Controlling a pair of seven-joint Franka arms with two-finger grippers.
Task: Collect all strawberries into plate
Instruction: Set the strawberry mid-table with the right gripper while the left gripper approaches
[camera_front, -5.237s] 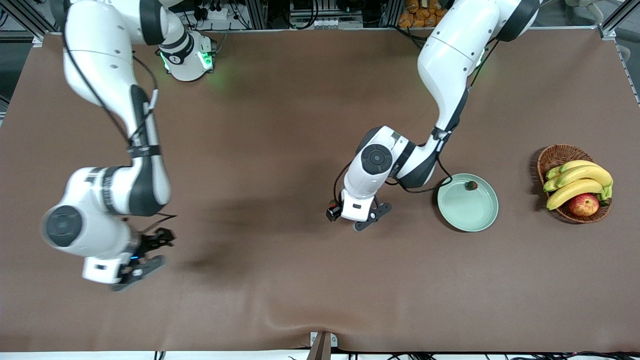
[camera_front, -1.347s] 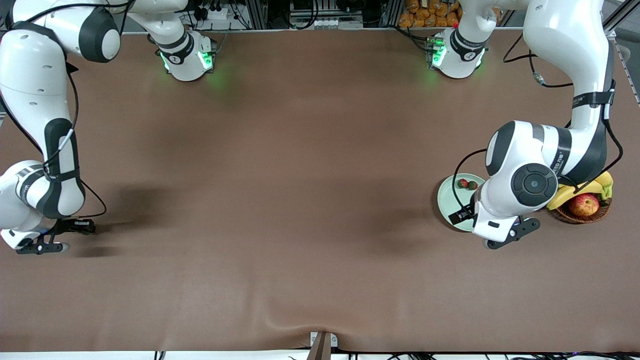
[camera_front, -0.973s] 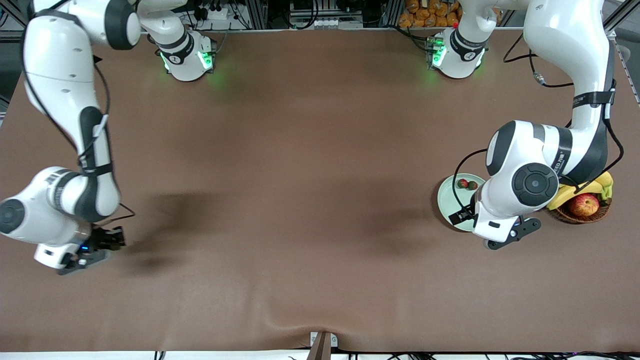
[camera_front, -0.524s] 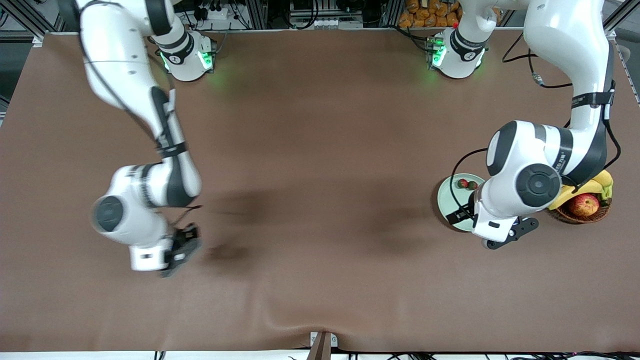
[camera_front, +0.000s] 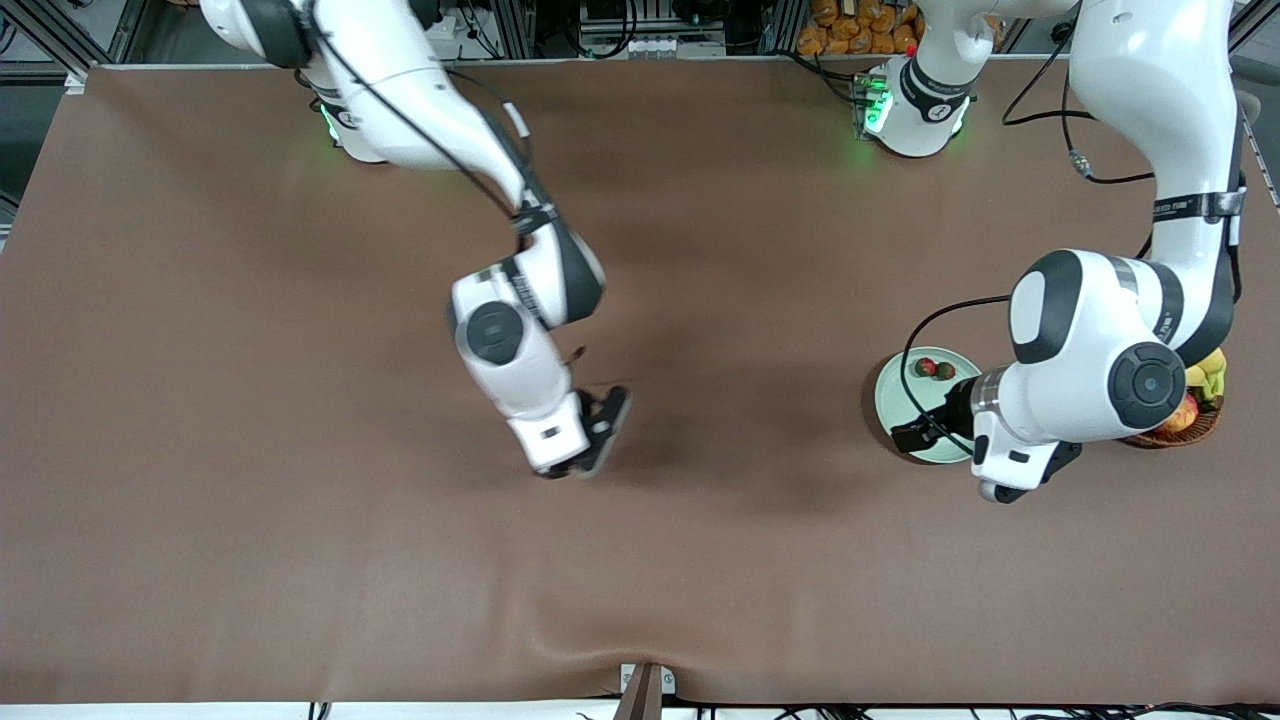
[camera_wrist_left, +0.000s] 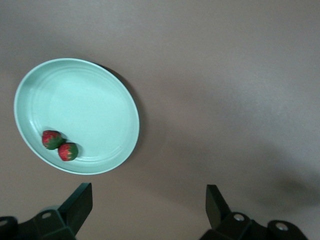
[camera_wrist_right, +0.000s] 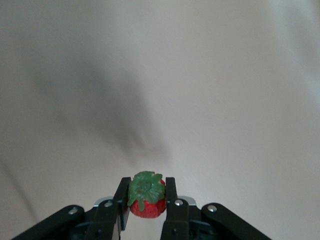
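The right hand (camera_wrist_right: 146, 205) holds one strawberry (camera_wrist_right: 146, 201) up in the air. Its two black fingers (camera_wrist_right: 122, 200) press on the berry from both sides, one on each side. The strawberry is red, and its green leafy cap faces the camera. The cap covers most of the red part. Under the strawberry lies the plain surface (camera_wrist_right: 210, 90). It looks pale and smooth. A soft dark shadow (camera_wrist_right: 117, 122) falls on the surface just past the strawberry and stretches away from it. The strawberry does not touch the surface.
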